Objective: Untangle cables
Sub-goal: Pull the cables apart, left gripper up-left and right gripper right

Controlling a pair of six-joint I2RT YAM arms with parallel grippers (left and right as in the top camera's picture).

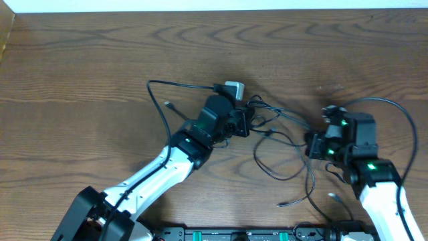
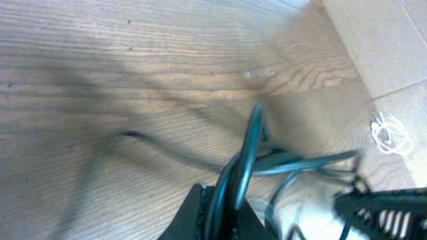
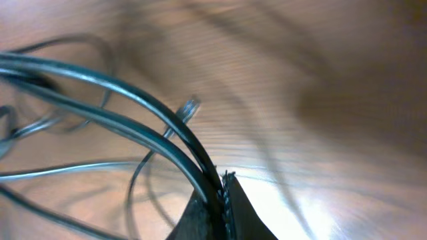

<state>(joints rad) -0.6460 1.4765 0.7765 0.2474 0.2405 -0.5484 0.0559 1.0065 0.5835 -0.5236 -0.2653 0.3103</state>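
Observation:
The cables [image 1: 277, 134] are thin black cords tangled on the wooden table between my two grippers. My left gripper [image 1: 246, 124] sits at the tangle's left side. In the left wrist view it [image 2: 225, 195] is shut on a black cable loop [image 2: 248, 147] that rises from between its fingers. My right gripper [image 1: 312, 144] is at the tangle's right side. Seen from the right wrist, it [image 3: 222, 187] is shut on two black strands [image 3: 133, 113], and a small plug end [image 3: 190, 107] lies beyond them. A thin white coiled cord [image 2: 388, 133] lies on a pale surface past the table edge.
A grey camera sits on the left arm just behind the gripper. One black strand [image 1: 160, 90] loops out to the left and ends in a small plug [image 1: 167, 105]. Loose plug ends [image 1: 332, 196] lie near the front by the right arm. Thicker black wire [image 1: 401, 114] arcs over the right arm.

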